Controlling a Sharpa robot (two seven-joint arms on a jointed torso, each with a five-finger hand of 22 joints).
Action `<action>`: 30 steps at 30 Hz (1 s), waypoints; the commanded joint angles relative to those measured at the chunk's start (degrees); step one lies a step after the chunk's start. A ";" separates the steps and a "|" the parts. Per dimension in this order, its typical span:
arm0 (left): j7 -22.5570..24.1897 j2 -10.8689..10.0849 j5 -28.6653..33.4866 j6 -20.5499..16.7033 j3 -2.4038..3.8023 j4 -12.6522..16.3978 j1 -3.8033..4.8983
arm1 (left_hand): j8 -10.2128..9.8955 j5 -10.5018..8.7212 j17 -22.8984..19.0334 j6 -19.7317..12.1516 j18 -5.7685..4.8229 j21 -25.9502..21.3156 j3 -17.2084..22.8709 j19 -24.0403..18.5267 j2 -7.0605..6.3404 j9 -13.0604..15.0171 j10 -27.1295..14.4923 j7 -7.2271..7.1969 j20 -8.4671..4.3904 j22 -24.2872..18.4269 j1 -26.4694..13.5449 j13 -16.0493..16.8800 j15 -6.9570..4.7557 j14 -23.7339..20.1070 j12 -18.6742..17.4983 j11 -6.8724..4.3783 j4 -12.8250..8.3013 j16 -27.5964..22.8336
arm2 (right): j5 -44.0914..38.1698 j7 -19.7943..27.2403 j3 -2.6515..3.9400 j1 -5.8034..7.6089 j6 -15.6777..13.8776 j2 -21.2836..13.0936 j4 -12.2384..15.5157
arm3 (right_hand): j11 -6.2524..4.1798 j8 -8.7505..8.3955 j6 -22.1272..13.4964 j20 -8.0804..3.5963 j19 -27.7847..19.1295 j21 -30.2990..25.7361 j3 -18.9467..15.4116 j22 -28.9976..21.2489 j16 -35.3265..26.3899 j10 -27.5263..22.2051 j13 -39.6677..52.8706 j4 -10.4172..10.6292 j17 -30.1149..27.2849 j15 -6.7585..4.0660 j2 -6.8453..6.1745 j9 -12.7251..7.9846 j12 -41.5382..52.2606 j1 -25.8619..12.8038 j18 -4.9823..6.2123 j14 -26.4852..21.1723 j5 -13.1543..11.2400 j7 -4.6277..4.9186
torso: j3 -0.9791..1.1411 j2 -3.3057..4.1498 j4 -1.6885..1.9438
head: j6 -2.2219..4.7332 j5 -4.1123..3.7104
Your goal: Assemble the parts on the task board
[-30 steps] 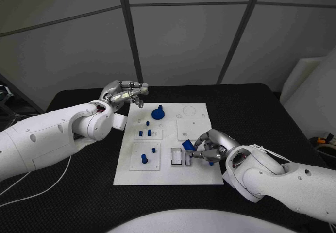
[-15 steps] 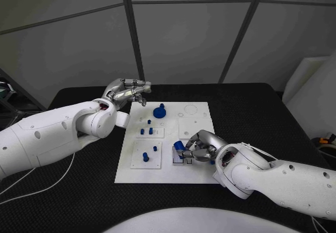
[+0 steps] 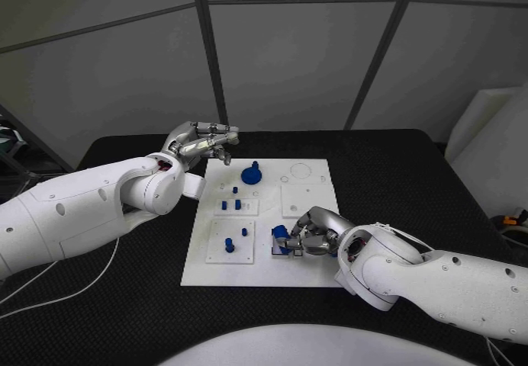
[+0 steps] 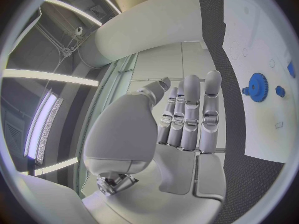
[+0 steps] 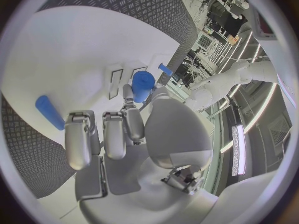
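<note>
Since a second ago the right hand [image 3: 309, 232] has slid leftward across the task board [image 3: 310, 263], carrying its blue cylindrical part [image 3: 281, 231] from beside the near-right area to directly over the pair of narrow rectangular slots [image 3: 283, 245] near the board's front. That hand has its fingers closed around the cylinder, which the right wrist view shows pinched at the fingertips just above the slots [image 5: 123, 81]. A second, smaller blue peg [image 5: 49, 112] lies loose on the board beside the hand.

Further out, short blue pegs [image 3: 228, 245] stand in the square insets on the board's left half, and a blue gear [image 3: 251, 176] sits near the far edge.

Off the board's far-left corner, the left hand [image 3: 204, 142] hovers over the black table [image 3: 132, 293], its fingers curled in together and gripping nothing.
</note>
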 commanded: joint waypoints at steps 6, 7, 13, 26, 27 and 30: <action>0.31 0.01 0.37 0.68 0.05 0.00 0.09 | -0.18 -0.22 -0.06 -0.23 2.87 -0.20 -0.34 0.02 0.55 -0.05 -0.49 0.23 0.34 -0.06 -0.18 0.05 -0.08 -0.29 0.28 -0.01 -0.04 -0.24 | 0.26 -0.86 0.04 0.08 2.19 0.22 -0.15 | -0.32 0.41 3.29 -0.53 5.12 0.30 -1.92 14.10 0.24 0.14 0.08 -0.08 3.88 -0.56 0.06 3.70 -0.50 -3.12 -1.00 4.11 -3.33 -3.00 | -0.01 0.02 -0.06 | 0.11 0.08; 0.30 0.01 0.37 0.68 0.05 0.00 0.09 | -0.18 -0.22 -0.06 -0.23 2.87 -0.20 -0.34 0.02 0.55 -0.05 -0.49 0.23 0.34 -0.06 -0.18 0.05 -0.08 -0.29 0.28 -0.01 -0.04 -0.24 | 0.23 -0.93 0.04 0.08 2.17 0.25 -0.20 | -0.31 0.47 3.26 -0.55 5.07 0.27 -2.50 14.05 0.20 0.12 0.04 -0.13 3.83 -0.56 0.06 3.92 -0.63 -4.01 -0.99 4.09 -5.72 -3.01 | -0.01 0.02 -0.06 | 0.11 0.08; 0.29 0.01 0.37 0.67 0.05 -0.05 0.09 | -0.18 -0.22 -0.06 -0.23 2.87 -0.20 -0.34 0.02 0.55 -0.05 -0.49 0.23 0.34 -0.06 -0.18 0.05 -0.08 -0.29 0.28 -0.01 -0.04 -0.24 | -0.33 -1.39 0.04 0.08 1.82 0.43 -0.44 | -0.05 0.46 2.36 -0.43 4.67 -0.08 -5.46 13.57 -0.18 -0.29 -0.39 0.03 3.12 -0.36 -1.47 5.20 -1.67 -10.09 -0.85 3.94 -18.25 -2.67 | 0.00 0.00 -0.03 | 0.18 0.02; 0.29 -0.02 0.37 0.67 0.05 -0.15 0.08 | -0.18 -0.22 -0.06 -0.23 2.87 -0.20 -0.34 0.02 0.55 -0.05 -0.49 0.23 0.34 -0.06 -0.18 0.05 -0.08 -0.29 0.28 -0.01 -0.04 -0.24 | -2.37 -0.99 0.04 0.08 1.30 -0.03 0.02 | -0.09 0.75 1.94 -0.38 4.61 -0.16 -1.22 13.51 -0.34 -0.24 -0.04 -0.80 3.06 -0.42 -2.29 7.38 -2.19 -6.16 -0.83 3.97 -14.14 -2.73 | 0.03 0.01 -0.09 | 0.27 0.05; 0.29 -0.02 0.37 0.68 0.05 -0.15 0.08 | -0.18 -0.22 -0.06 -0.23 2.87 -0.20 -0.34 0.02 0.55 -0.05 -0.49 0.23 0.34 -0.06 -0.18 0.05 -0.08 -0.29 0.28 -0.01 -0.04 -0.24 | -2.57 -1.04 0.04 0.08 1.24 -0.11 0.07 | -0.21 0.87 2.01 -0.44 4.60 -0.17 -0.61 13.51 -0.35 -0.18 0.07 -1.75 3.06 -0.48 -1.98 7.59 -2.14 -3.80 -0.82 3.97 -12.97 -2.89 | 0.03 0.00 -0.10 | 0.27 0.04; 0.28 -0.01 0.37 0.69 0.05 -0.17 0.08 | -0.18 -0.22 -0.06 -0.23 2.87 -0.20 -0.34 0.02 0.55 -0.05 -0.49 0.23 0.34 -0.06 -0.18 0.05 -0.08 -0.29 0.28 -0.01 -0.04 -0.24 | -3.16 -1.41 0.04 0.08 0.98 -0.27 0.09 | -0.37 1.07 2.12 -0.54 4.65 -0.13 0.46 13.56 -0.36 -0.11 0.19 -2.75 3.10 -0.62 -0.53 7.95 -2.13 -0.58 -0.83 3.98 -12.39 -3.06 | 0.01 0.00 -0.08 | 0.22 0.00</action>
